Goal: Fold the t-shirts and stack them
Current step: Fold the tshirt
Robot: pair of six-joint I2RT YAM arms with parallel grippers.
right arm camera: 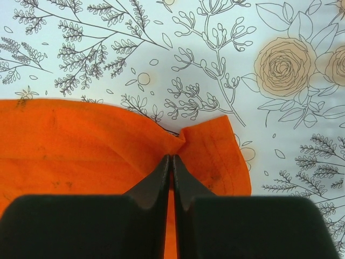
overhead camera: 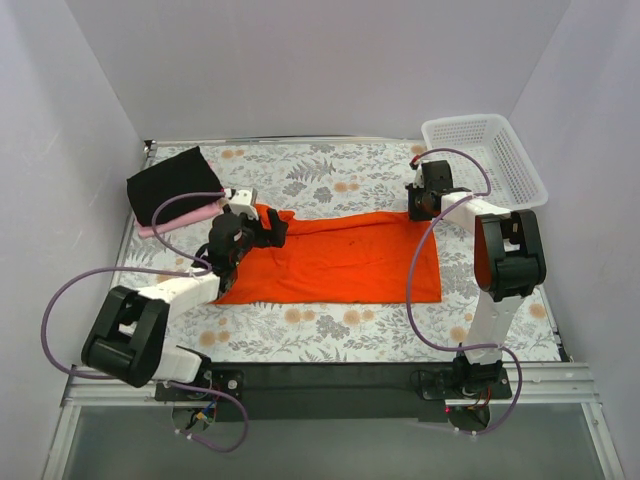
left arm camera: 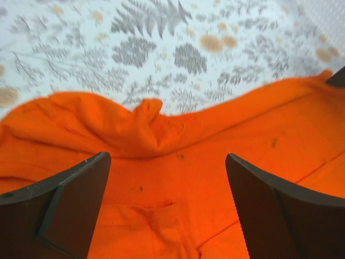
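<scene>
At floral table's (overhead camera: 330,170) far left, saw black t-shirt (overhead camera: 172,183) atop pink t-shirt (overhead camera: 185,218); white mesh basket (overhead camera: 520,160) far right. Clamped right claw (right arm camera: 171,157) on corner of orange t-shirt (overhead camera: 340,262) spread mid-table; held left claw (left arm camera: 167,156) apart above it. White walls around.

Mid-table: orange t-shirt (overhead camera: 345,262) spread out; black t-shirt (overhead camera: 170,183) atop pink t-shirt (overhead camera: 180,220), far-left.

Three t-shirts are on the single flowered surface (overhead camera: 330,330): one orange t-shirt (overhead camera: 340,262), one black t-shirt (overhead camera: 172,184) and one pink t-shirt (overhead camera: 175,222) (only its edge shows beneath the black one). There is one white mesh basket (overhead camera: 523,165). The grippers number two: the left gripper (overhead camera: 268,228) and the right gripper (overhead camera: 420,198).
</scene>
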